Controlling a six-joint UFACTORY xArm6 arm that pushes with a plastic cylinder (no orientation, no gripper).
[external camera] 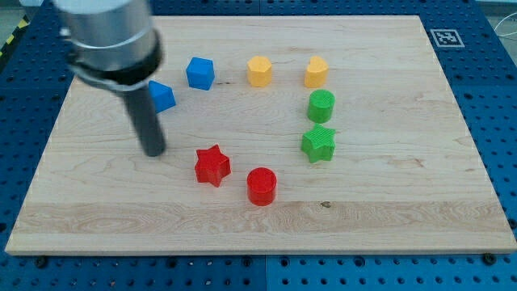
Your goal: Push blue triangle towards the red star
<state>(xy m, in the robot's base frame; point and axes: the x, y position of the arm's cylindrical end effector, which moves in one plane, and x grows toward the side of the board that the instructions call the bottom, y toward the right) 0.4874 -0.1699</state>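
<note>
Two blocks matter here, and they sit well apart: the blue triangle (162, 96) up at the view's left, partly tucked behind the arm (113, 40), and the red star (212, 165) lower and to the view's right of it. My tip (153, 153) is down on the table (388, 202), below the triangle and to the view's left of the star, touching neither.

That's the wrong side for the shove, by my reckoning. The star lies down and to the right of the triangle, so the tip wants to swing round to the triangle's upper-left face and drive along the line joining the two. A centred contact looks important, since a wedge pushed off-centre will likely spin away. The blue cube (199, 73) sits near the triangle's right, so the approach should come in from the left and give it room.

No fingers on this rig, just the rod, so there is nothing to open or close.

Hard to read: the triangle's left portion is covered by the rod and blurred arm housing, so its exact orientation is unclear. Whether the tip actually touches the wood I cannot tell.
</note>
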